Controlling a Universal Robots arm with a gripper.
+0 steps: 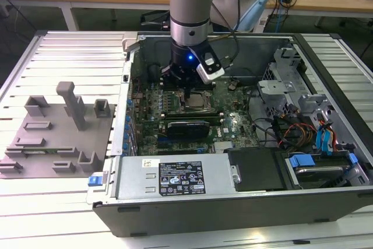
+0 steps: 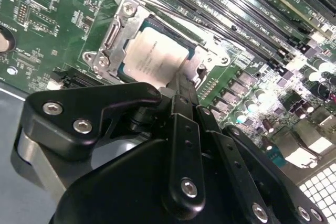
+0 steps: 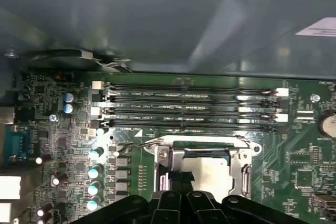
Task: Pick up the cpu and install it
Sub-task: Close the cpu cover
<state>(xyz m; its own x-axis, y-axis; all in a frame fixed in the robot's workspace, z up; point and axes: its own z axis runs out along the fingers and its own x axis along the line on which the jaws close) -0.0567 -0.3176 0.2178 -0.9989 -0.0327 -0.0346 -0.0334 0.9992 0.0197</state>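
Note:
The cpu (image 2: 155,53) is a pale silvery square lying inside the metal-rimmed socket frame (image 2: 113,35) on the green motherboard (image 1: 233,94), within the open computer case. In the first wrist view the cpu (image 3: 212,177) sits with a dark strip of socket showing along one side. My gripper (image 1: 187,94) hangs straight down over the socket. Its black fingers are drawn together, and in both wrist views the tips of the gripper (image 2: 179,80) (image 3: 178,177) rest at one edge of the chip, beside it and not around it.
Several memory slots (image 3: 189,106) run alongside the socket. A black card (image 1: 187,127) lies in front of it, with drive bays and cables (image 1: 309,132) at the exterior view's right. A grey fixture (image 1: 58,132) stands on the slatted table at the exterior view's left.

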